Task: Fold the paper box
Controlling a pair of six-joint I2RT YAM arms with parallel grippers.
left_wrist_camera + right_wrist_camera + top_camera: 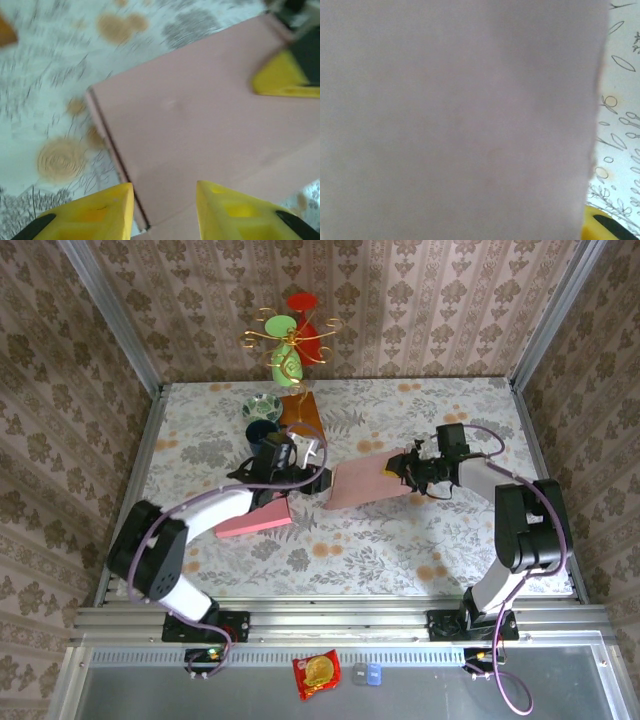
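The paper box [365,483] is a flat pink sheet lying mid-table, tilted up toward the right. In the left wrist view its panel [200,115] fills the middle, with a dark fold line running to a corner between my fingers. My left gripper [318,480] [165,197] hangs over the sheet's left end, its yellow jaws apart and pinching nothing. My right gripper [397,470] is at the sheet's right end. One of its yellow fingers [282,77] lies over the sheet's top face. In the right wrist view the pink panel [460,120] hides the jaws, leaving one finger [602,225] showing.
A second pink box [255,520] lies under my left forearm. Behind it stand a dark cup [260,430], a patterned bowl [262,406], an orange board [300,410] and a wire stand with red and green discs [290,340]. A snack packet [316,673] sits on the front rail.
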